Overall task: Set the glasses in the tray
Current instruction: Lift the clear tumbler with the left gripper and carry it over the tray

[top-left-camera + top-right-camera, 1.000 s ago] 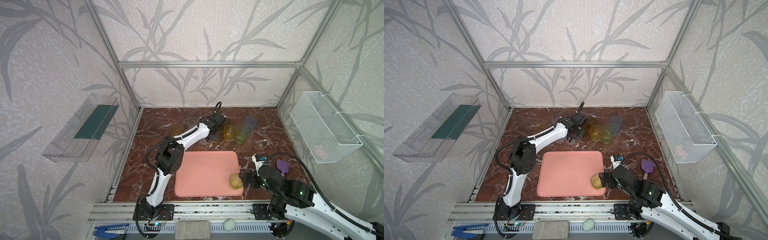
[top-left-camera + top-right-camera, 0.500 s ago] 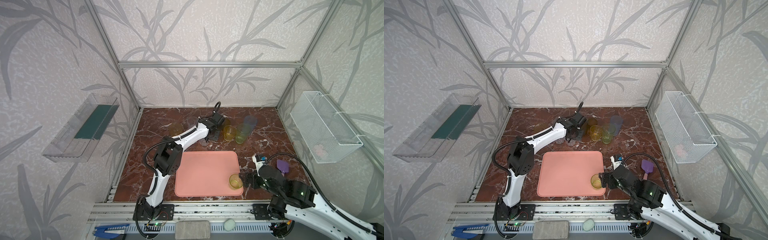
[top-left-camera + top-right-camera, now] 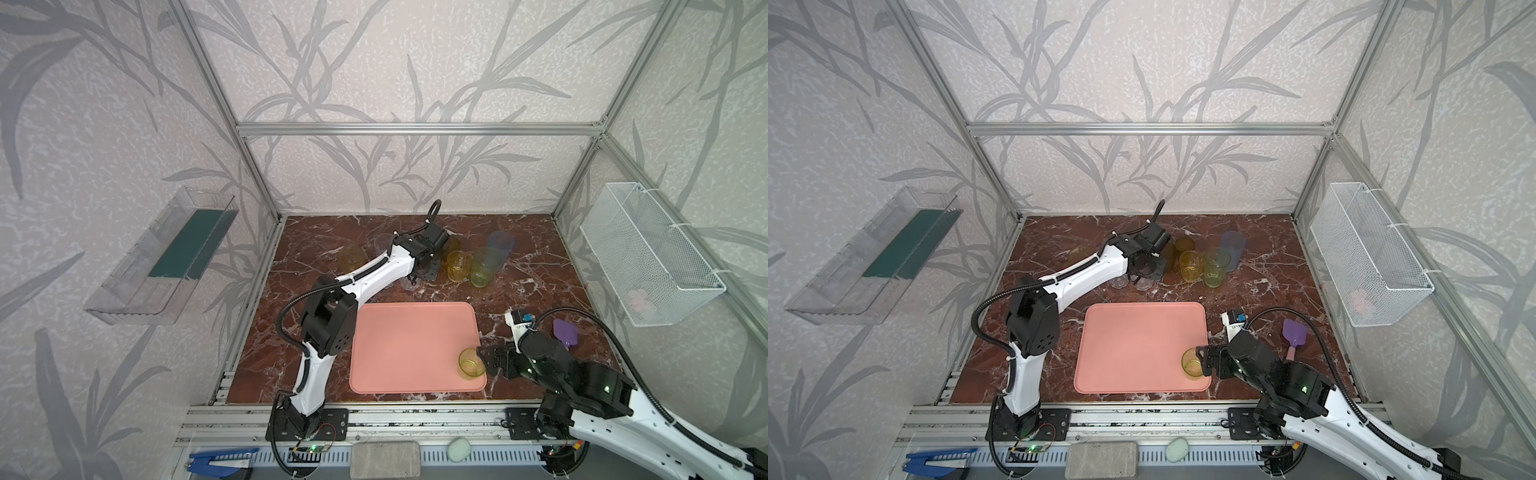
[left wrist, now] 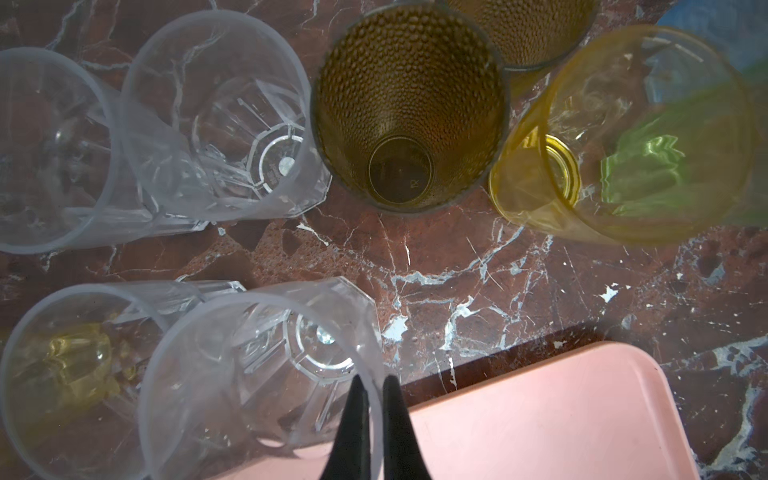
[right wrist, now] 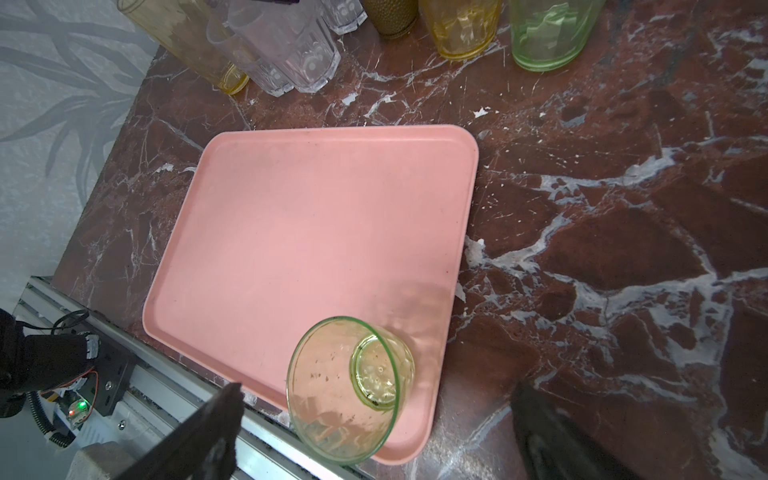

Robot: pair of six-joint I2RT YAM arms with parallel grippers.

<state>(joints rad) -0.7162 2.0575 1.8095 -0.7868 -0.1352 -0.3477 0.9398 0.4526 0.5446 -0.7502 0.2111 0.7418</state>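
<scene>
One clear glass (image 4: 249, 365) clamped in left fingers (image 4: 353, 419), yellow-green glass (image 5: 345, 390) between spread right fingers (image 5: 199, 432)

blue glass (image 4: 698, 16) cropped at edge, pink lump (image 3: 640, 299) indistinct

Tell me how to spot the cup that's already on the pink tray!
Look for the big pink tray on the dark red marble table. In both top views, one short yellow-green glass stands in its lower right corner. It is the only glass on the tray; the other glasses stand on the marble behind it.
</scene>
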